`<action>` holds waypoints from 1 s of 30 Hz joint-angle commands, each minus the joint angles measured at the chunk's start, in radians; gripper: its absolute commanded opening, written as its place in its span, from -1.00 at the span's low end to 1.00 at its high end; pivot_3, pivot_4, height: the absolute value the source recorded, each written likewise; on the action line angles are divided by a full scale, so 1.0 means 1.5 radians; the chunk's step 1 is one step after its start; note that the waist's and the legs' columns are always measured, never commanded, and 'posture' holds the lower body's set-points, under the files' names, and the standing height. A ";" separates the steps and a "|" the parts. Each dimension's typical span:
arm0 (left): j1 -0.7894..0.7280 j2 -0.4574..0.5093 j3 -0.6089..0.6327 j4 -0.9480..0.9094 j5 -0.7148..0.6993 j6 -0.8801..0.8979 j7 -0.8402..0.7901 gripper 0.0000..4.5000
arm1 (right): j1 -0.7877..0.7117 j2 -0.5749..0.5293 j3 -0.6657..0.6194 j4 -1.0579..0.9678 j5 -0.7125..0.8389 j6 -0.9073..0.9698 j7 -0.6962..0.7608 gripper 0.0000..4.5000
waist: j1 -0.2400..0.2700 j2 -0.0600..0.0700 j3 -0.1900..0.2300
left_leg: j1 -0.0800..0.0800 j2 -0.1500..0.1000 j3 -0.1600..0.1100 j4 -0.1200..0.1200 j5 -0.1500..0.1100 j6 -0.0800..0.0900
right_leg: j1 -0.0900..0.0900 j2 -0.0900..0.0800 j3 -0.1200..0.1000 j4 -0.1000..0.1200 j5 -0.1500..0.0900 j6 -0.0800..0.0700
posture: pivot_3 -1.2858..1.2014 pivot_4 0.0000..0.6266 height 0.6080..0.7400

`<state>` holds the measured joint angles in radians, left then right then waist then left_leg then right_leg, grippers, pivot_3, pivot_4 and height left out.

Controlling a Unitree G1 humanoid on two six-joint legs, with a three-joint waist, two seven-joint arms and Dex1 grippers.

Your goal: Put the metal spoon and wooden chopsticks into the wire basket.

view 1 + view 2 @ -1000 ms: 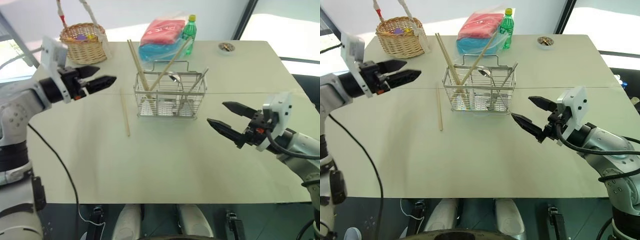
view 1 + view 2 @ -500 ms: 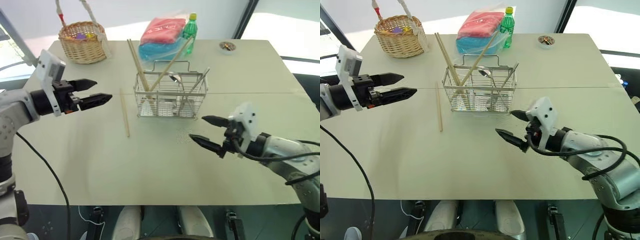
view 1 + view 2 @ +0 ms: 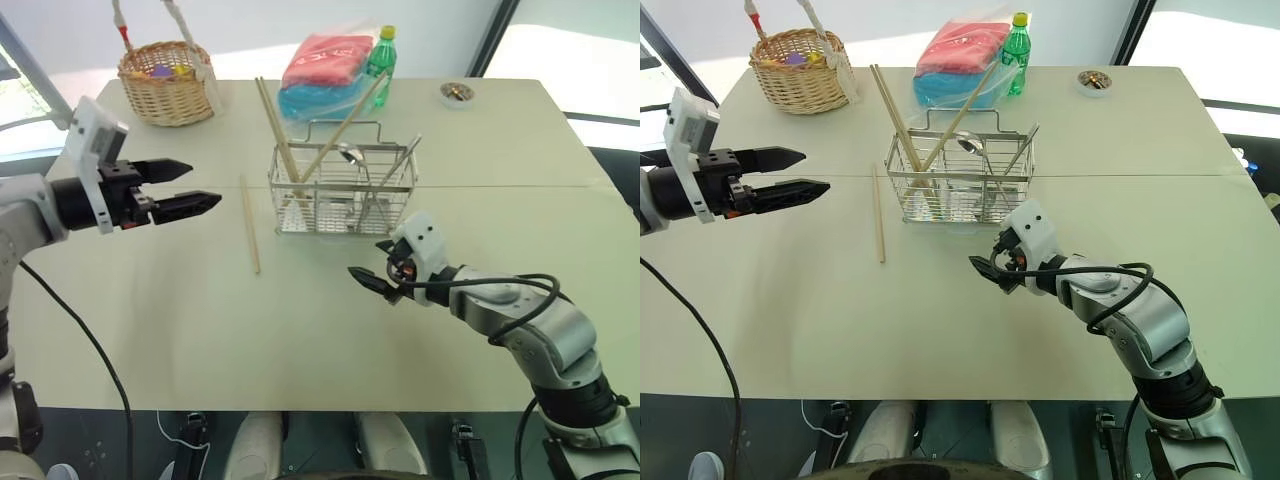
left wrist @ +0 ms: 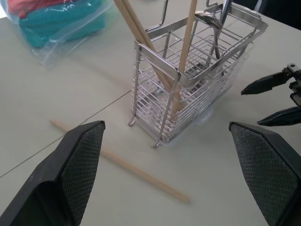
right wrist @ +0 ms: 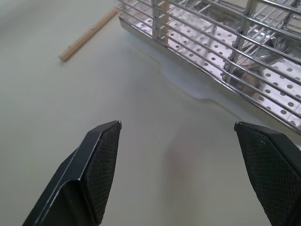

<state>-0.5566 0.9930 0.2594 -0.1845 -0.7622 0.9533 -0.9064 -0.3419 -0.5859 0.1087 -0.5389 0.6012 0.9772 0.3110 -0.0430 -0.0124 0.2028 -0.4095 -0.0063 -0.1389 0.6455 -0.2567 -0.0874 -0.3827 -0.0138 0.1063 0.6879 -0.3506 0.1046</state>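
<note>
The wire basket [image 3: 342, 190] stands mid-table. The metal spoon [image 3: 347, 155] stands in it, bowl up, beside a straight metal utensil [image 3: 400, 165]. Wooden chopsticks [image 3: 275, 130] lean in the basket's left half. One more chopstick [image 3: 250, 225] lies flat on the table left of the basket, also visible in the left wrist view [image 4: 122, 162]. My left gripper [image 3: 205, 183] hovers open and empty, left of that loose chopstick. My right gripper [image 3: 365, 258] is open and empty, low over the table just in front of the basket's right half.
At the back stand a round wicker basket [image 3: 168, 80], a bag of pink and teal cloths [image 3: 325, 75], a green bottle [image 3: 378, 60] and a small round dish [image 3: 454, 93]. A black cable hangs from my left arm over the table's front left.
My right gripper has swung left and down, from the right side of the table to just in front of the basket. My left gripper has drawn back slightly and stays open.
</note>
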 commanded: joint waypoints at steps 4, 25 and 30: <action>0.024 -0.011 -0.009 -0.005 0.031 -0.047 -0.004 0.97 | 0.038 -0.032 -0.094 -0.056 0.015 -0.058 0.065 0.78 | -0.001 0.000 0.000 | 0.000 0.000 0.000 0.000 0.000 0.000 | 0.000 0.000 0.000 0.000 0.000 0.000 | 0.03 -0.52 1.00; -0.154 -0.352 -0.119 0.179 0.241 0.156 0.449 0.97 | 0.085 -0.093 -0.219 -0.099 0.070 -0.116 0.166 0.78 | -0.001 -0.001 0.000 | 0.000 -0.002 0.000 0.002 0.000 0.000 | 0.001 0.001 0.000 0.002 0.001 0.000 | 0.03 -0.52 1.00; -0.194 -0.374 -0.106 0.245 0.271 0.131 0.475 0.97 | 0.094 -0.092 -0.230 -0.101 0.076 -0.114 0.154 0.78 | 0.000 -0.001 0.000 | 0.000 -0.002 0.000 0.002 0.000 0.000 | 0.000 0.001 0.000 0.002 0.001 0.000 | 0.03 -0.52 1.00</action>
<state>-0.8187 0.4273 0.0666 0.1866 -0.3757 1.1754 -0.2032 -0.2020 -0.7247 -0.2050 -0.6475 0.7032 0.8221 0.5487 -0.0431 -0.0134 0.2022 -0.4089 -0.0088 -0.1395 0.6485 -0.2566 -0.0875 -0.3822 -0.0131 0.1061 0.6915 -0.3498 0.1046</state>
